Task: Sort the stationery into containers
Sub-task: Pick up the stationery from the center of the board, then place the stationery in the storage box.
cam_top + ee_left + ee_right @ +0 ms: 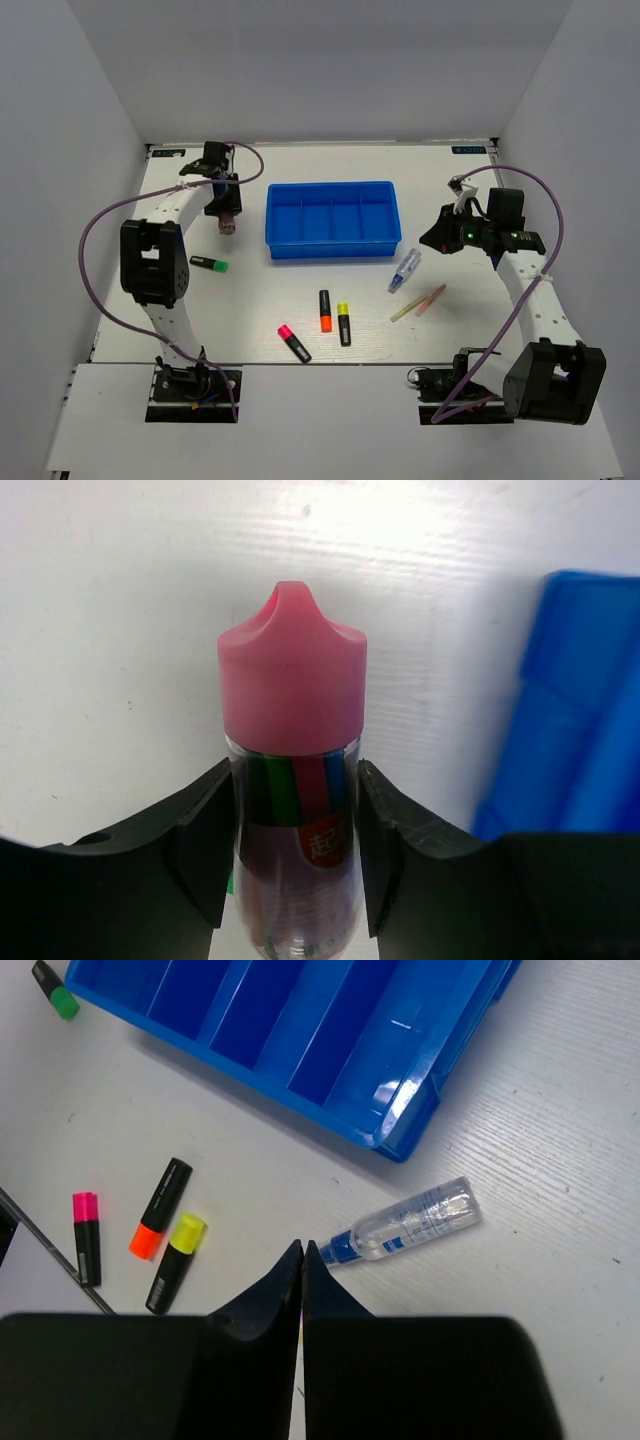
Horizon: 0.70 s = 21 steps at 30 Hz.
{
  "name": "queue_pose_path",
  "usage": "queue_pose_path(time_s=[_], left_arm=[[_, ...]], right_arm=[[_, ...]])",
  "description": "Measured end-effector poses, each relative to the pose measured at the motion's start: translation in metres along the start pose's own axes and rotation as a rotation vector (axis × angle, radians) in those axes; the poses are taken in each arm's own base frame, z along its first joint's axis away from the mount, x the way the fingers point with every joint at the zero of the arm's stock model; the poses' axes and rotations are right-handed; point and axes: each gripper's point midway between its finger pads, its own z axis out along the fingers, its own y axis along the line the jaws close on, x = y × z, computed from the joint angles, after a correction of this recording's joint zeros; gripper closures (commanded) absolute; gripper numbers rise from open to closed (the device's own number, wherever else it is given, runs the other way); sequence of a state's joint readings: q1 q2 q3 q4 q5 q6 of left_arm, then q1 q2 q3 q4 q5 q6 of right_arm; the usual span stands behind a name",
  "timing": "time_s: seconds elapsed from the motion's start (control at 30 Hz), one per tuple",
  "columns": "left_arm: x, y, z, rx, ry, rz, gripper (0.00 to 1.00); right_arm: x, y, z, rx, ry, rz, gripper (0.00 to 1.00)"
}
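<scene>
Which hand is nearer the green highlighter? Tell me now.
Left. The left hand sits just beyond the green highlighter, gripping a pink-capped bottle; the right hand is far across the table, beyond the tray.

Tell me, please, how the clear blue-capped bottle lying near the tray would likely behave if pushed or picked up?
The clear bottle is round and lies on its side, so a sideways push would probably roll it. Its glossy plastic looks smooth, so a light grip might slip.
</scene>
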<state>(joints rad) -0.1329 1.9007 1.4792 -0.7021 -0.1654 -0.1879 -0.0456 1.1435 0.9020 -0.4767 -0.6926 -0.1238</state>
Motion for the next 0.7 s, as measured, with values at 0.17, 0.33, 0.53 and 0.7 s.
queue_pose_path(time_s=[0.17, 0.33, 0.53, 0.7], left_arm=[[-0.032, -0.024, -0.048, 0.097, -0.112, -0.034, 1.00], [-0.040, -0.076, -0.077, 0.215, -0.161, 0.012, 1.00], [-0.030, -0.128, -0.089, 0.312, -0.154, 0.068, 1.00], [-0.022, -0.153, -0.084, 0.336, -0.145, 0.093, 1.00]], right_arm=[[0.000, 0.000, 0.000, 0.000, 0.000, 0.001, 1.00], [0.000, 0.000, 0.000, 0.000, 0.000, 0.001, 1.00], [0.000, 0.000, 0.000, 0.001, 0.000, 0.000, 1.00], [0.000, 0.000, 0.000, 0.001, 0.000, 0.000, 0.99]])
